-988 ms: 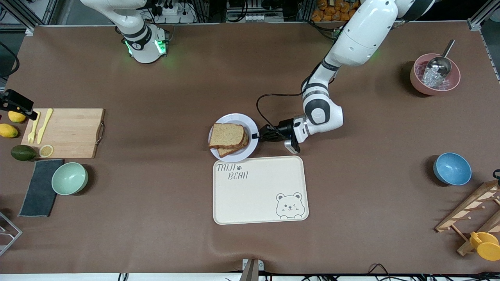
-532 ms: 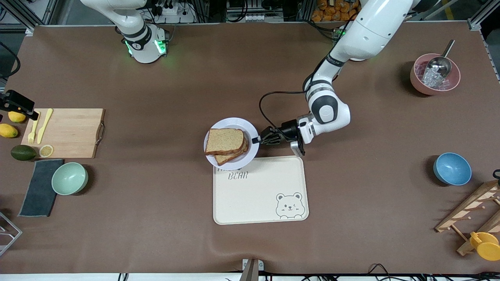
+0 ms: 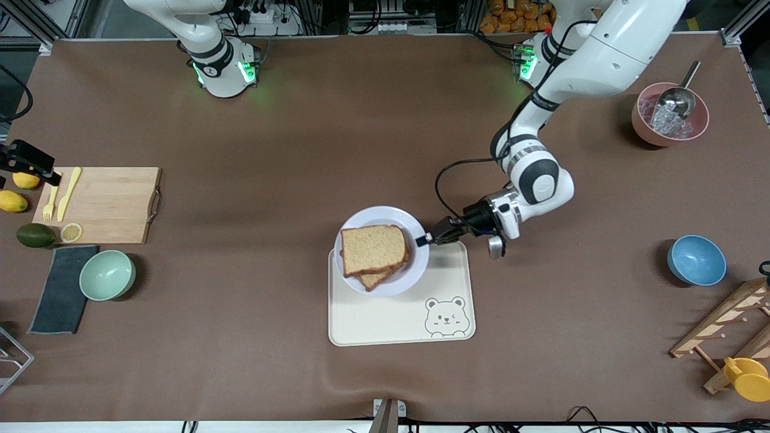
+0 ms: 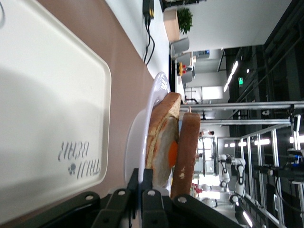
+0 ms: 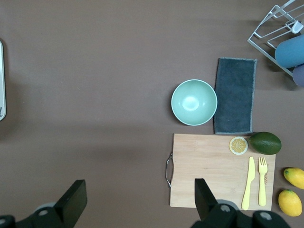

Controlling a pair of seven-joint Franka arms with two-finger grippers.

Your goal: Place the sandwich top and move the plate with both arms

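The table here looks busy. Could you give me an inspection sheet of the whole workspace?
Surface: brown table, cream tray near the front camera.
Job's things: sandwich top stacked on the plate, held over the tray.
Clutter: cutting board, green bowl, blue bowl, pink bowl with scoop.
Grippers: left gripper shut on the plate's rim; right gripper waits high over the cutting board, jaws open.
Cables: black cable loops beside the left arm.
Surroundings: wooden rack at the left arm's end.
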